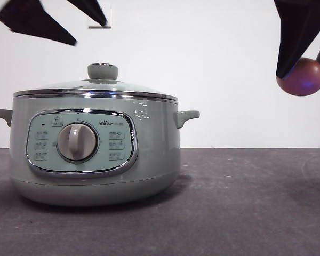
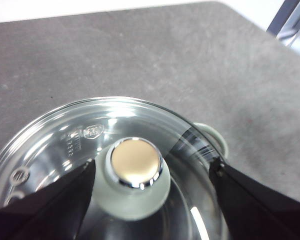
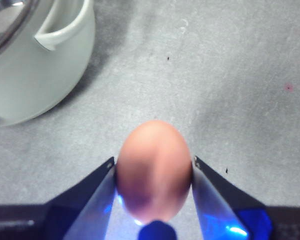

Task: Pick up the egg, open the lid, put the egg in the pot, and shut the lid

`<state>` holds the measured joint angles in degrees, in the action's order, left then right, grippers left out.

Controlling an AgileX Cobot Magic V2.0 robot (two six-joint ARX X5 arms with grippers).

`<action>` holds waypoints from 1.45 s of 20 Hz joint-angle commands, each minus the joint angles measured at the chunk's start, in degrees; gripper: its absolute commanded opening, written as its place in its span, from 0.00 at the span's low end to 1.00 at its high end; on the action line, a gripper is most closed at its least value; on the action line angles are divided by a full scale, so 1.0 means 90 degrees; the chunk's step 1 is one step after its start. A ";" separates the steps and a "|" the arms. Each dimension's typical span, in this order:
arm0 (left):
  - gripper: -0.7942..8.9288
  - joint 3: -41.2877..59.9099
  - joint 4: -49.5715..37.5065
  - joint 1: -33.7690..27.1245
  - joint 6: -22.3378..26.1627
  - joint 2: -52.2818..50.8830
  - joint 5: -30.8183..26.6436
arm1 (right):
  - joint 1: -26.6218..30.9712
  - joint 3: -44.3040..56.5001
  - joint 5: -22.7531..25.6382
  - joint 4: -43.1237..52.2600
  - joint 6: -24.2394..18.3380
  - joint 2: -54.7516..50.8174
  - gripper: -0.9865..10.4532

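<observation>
We find the dark grey table [image 1: 245, 213] bare across its near ground, with open room to the right of the large round sage-green electric pot [image 1: 96, 154], which stands at the left.

The pot's shallow-domed glass lid [image 1: 96, 88] with chrome rim sits closed on it. We judge the lid rigid, moderately heavy and slick on the glass; the pale green round knob [image 2: 136, 175] at its centre is the only sound place to take it.

The left gripper [image 2: 152, 175] hangs above the lid, its jaws spread wide on either side of the knob and holding nothing; whether they have reached knob height we cannot tell.

High at the right, clear of the table and well apart from the pot's right side handle [image 1: 188, 116], the right gripper [image 3: 154, 167] has its jaws closed on the flanks of the small reddish-brown oval egg [image 3: 154, 170]. We judge the egg light, smooth and brittle, so it wants only gentle pressure.

The space between egg and pot is unobstructed. Our concern is the raised lid and the left arm crossing the egg's way in.
</observation>
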<state>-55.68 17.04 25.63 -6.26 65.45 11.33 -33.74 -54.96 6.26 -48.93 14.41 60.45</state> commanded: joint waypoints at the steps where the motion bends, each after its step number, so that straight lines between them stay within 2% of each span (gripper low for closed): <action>1: 0.48 -0.0192 -0.0136 0.0182 0.0270 0.0437 -0.0187 | -0.0002 0.0015 0.0034 -0.0015 0.0083 -0.0022 0.08; 5: 0.48 -0.0214 -0.0328 0.0330 0.0391 0.0993 -0.0593 | -0.0002 0.0015 0.0034 -0.0075 0.0085 -0.0022 0.08; 10: 0.46 -0.0214 -0.0328 0.0330 0.0391 0.1243 -0.0593 | -0.0002 0.0015 0.0036 -0.0083 0.0085 -0.0022 0.08; 11: 0.42 -0.0214 -0.0355 0.0330 0.0393 0.1243 -0.0595 | -0.0002 0.0015 0.0034 -0.0083 0.0085 -0.0022 0.08; 14: 0.10 -0.0214 -0.0415 0.0328 0.0617 0.1243 -0.0595 | -0.0002 0.0015 0.0034 -0.0087 0.0097 -0.0022 0.08; 15: 0.07 -0.0214 -0.0415 0.0325 0.0690 0.1243 -0.0595 | -0.0002 0.0015 0.0034 -0.0097 0.0131 -0.0022 0.08; 21: 0.07 -0.0216 -0.0622 0.0325 0.0721 0.1231 -0.0716 | -0.0002 0.0015 0.0032 -0.0085 0.0129 -0.0022 0.08; 25: 0.07 -0.0597 -0.0503 0.0325 0.0733 0.1008 -0.0933 | -0.0007 0.0015 -0.0049 0.0291 0.0129 -0.0022 0.08; 26: 0.07 -0.0724 -0.0435 0.0325 0.0733 0.0874 -0.0930 | -0.0017 0.0007 -0.0165 0.0449 0.0129 -0.0022 0.08; 29: 0.07 -0.1064 -0.0194 0.0325 0.0733 0.0425 -0.1066 | -0.0019 0.0000 -0.1027 0.1141 0.0102 -0.0010 0.08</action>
<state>-64.18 17.96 28.53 -0.43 70.41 1.65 -33.78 -54.96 -2.85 -39.00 15.20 60.25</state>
